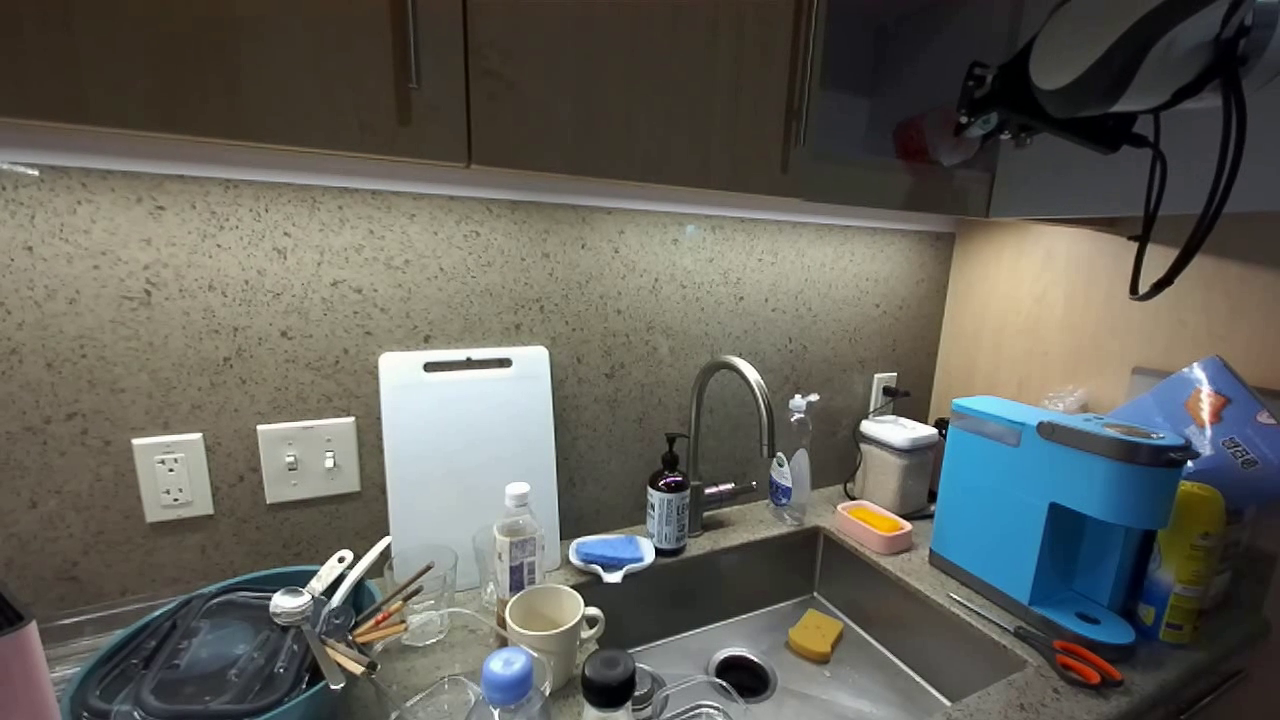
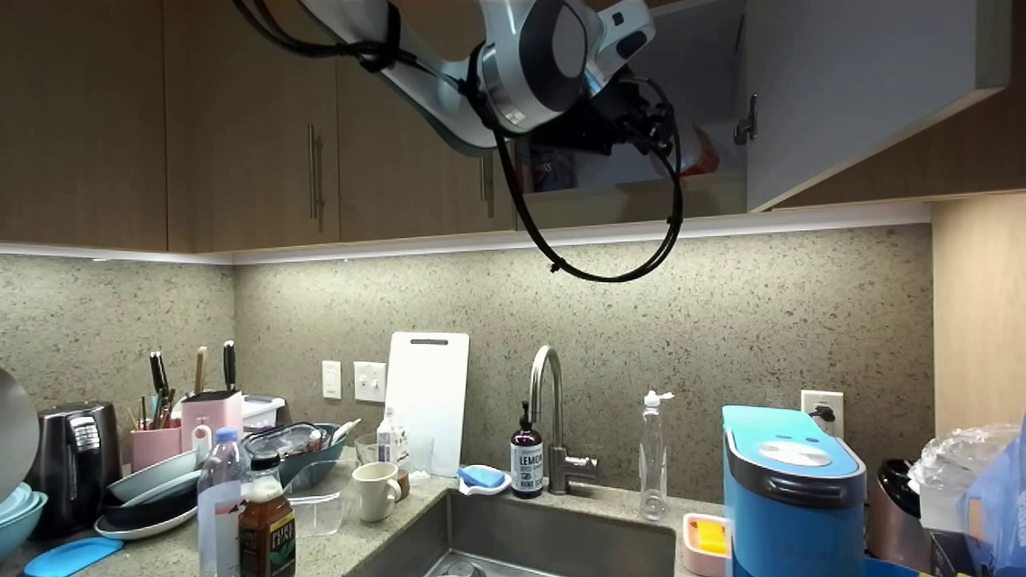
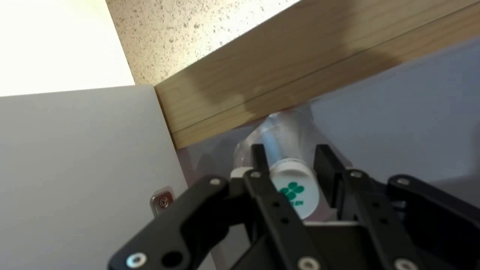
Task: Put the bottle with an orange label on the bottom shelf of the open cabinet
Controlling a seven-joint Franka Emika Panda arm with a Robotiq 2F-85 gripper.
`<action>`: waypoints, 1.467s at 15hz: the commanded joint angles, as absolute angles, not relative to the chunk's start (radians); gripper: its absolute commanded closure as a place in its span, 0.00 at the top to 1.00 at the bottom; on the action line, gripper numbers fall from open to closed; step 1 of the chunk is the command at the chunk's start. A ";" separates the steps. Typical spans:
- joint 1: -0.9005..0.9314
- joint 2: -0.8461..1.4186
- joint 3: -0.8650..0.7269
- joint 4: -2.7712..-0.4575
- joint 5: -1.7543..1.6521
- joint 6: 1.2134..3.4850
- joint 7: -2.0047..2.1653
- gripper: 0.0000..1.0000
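Kitchen corner; speckled beige stone backsplash [image 1: 640, 290] lit along its top edge.

Clear plastic bottle with an orange-red label and white cap [image 1: 925, 140]: inside the opening of the flat-fronted dark brown cabinet [image 2: 713, 196], tilted, cap toward the white robot arm [image 1: 1110, 60], base inward. Black two-finger gripper [image 3: 291, 159]: clamped on the bottle at the cap end, a finger on each side in the wrist view. Holding the top presumably lets the base lead in and keeps the fingers off the grey bottom shelf [image 3: 386, 101]. Base contact with that shelf: hidden, cannot tell.

Judgement: placing step, late in the task; next, let go of the bottle. Letting go while it leans could topple it.

Outward: pale grey cabinet door [image 2: 866, 96] stands wide open, which gives the arm its way in. Dark item with pale lettering [image 2: 551, 170] farther along inside; perhaps why this side is used. Below, arched steel faucet [image 1: 696, 450] reaches over the rectangular steel sink [image 1: 720, 585], presumably so drips fall there; white plastic cutting board [image 1: 470, 450] leans on the backsplash, likely to dry.
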State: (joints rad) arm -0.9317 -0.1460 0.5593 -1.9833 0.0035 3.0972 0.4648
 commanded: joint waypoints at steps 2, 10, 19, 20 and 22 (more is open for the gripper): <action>-0.987 -0.142 0.572 -1.989 -0.040 3.070 0.495 0.12; -1.035 -0.131 0.573 -1.986 -0.057 3.074 0.487 0.99; -1.003 -0.128 0.561 -1.981 -0.027 3.092 0.465 1.00; -1.003 -0.128 0.560 -1.981 -0.027 3.092 0.465 1.00; -1.003 -0.128 0.560 -1.981 -0.027 3.092 0.465 1.00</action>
